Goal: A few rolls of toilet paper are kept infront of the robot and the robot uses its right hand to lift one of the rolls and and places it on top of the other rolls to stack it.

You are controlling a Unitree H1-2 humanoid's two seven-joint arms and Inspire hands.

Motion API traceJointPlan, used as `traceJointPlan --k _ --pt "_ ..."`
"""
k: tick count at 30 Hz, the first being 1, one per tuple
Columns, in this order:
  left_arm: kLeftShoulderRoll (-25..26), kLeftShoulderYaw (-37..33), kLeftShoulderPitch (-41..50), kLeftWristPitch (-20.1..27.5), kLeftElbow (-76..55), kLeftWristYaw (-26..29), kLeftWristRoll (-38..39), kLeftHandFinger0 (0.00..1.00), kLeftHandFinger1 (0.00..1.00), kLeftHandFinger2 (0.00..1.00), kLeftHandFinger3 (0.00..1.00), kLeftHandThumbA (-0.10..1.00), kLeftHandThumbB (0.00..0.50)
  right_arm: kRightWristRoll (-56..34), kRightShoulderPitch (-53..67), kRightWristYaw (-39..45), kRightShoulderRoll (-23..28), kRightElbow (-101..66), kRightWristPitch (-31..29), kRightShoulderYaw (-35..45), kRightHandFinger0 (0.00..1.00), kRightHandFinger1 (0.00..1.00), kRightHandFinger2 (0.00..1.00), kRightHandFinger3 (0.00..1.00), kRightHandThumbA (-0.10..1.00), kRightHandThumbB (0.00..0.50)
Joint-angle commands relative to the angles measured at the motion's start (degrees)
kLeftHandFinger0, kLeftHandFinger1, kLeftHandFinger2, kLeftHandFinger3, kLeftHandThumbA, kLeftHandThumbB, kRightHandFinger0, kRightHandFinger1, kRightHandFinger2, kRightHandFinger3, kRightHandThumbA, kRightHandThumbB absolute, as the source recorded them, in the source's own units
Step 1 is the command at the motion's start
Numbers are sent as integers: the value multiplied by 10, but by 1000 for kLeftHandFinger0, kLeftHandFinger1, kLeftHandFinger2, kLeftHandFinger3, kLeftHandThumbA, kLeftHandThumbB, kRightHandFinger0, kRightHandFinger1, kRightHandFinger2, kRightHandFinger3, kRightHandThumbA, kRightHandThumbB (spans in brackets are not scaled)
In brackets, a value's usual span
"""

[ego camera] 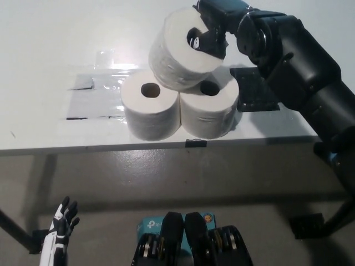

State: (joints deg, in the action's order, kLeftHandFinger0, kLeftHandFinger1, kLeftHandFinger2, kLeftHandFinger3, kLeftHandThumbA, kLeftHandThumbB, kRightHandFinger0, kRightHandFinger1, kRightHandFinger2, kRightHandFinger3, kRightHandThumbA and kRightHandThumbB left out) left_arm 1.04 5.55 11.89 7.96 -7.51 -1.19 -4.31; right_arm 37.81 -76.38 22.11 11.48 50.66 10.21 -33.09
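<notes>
White soft toilet-paper roll [183, 47] is gripped in my black right robot hand [213, 25], tilted above two rolls [180, 108] on the table [44, 44]; setting down and letting go remain.

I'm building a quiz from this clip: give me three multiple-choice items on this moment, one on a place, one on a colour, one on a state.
1. Where is the held roll?
A. above the two front rolls
B. on the floor
C. on the black pad

2. What colour is the left hand?
A. red
B. white
C. blue

3. What is the right hand doing?
A. resting open on the table
B. gripping a roll
C. hanging under the table

Answers: 1 A, it overlaps the left roll and right roll. 2 B, it shows white at lower left. 3 B, its fingers reach into the core.
</notes>
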Motion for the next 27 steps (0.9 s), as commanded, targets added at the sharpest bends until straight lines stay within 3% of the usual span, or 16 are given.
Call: traceJointPlan --k 1,2,3,4,5,7,10,11,14,20,24,27 --pt "5 -1 -1 17 -10 13 -9 1000 1000 1000 1000 1000 0 2 -57 54 4 19 -11 -9 309 521 782 1000 551 297" --pt "5 -1 0 15 -11 13 -10 1000 1000 1000 1000 1000 0 -3 -60 65 4 21 -9 -7 516 782 1000 1000 573 316" --pt "4 -1 0 14 -13 13 -9 1000 1000 1000 1000 1000 0 -6 -62 74 4 19 -4 -6 731 1000 1000 1000 587 341" --pt "4 -1 0 13 -13 12 -8 1000 1000 1000 1000 1000 0 -8 -64 84 5 16 0 -5 921 1000 1000 1000 606 352" --pt "5 -1 -1 16 -10 11 -7 1000 1000 1000 1000 1000 0 -8 -66 93 6 13 6 -5 1000 1000 1000 1000 622 361" --pt "5 0 -2 16 -7 10 -4 1000 1000 1000 1000 1000 0 -9 -70 107 5 9 21 -3 990 1000 1000 1000 647 364" --pt "6 -1 -3 18 -7 10 -6 1000 1000 1000 1000 1000 0 -12 -76 108 2 17 25 4 819 1000 1000 1000 709 366" --pt "7 -1 -3 21 -6 10 -6 1000 1000 1000 1000 1000 0 -10 -79 110 2 19 26 3 820 1000 1000 1000 753 362" --pt "8 0 -4 24 -3 10 -7 1000 1000 1000 1000 1000 0 -9 -87 108 1 26 21 4 1000 1000 1000 1000 824 335" --pt "8 0 -5 22 -3 10 -7 1000 1000 1000 1000 1000 0 -19 -101 104 2 19 19 22 1000 1000 1000 1000 881 333" --pt "8 1 -5 20 -2 11 -7 1000 1000 1000 1000 1000 0 -27 -114 91 3 20 8 36 1000 1000 1000 1000 923 381" --pt "7 1 -5 18 -4 8 -1 1000 1000 1000 1000 1000 0 -27 -128 83 1 26 3 43 1000 1000 1000 1000 913 386"
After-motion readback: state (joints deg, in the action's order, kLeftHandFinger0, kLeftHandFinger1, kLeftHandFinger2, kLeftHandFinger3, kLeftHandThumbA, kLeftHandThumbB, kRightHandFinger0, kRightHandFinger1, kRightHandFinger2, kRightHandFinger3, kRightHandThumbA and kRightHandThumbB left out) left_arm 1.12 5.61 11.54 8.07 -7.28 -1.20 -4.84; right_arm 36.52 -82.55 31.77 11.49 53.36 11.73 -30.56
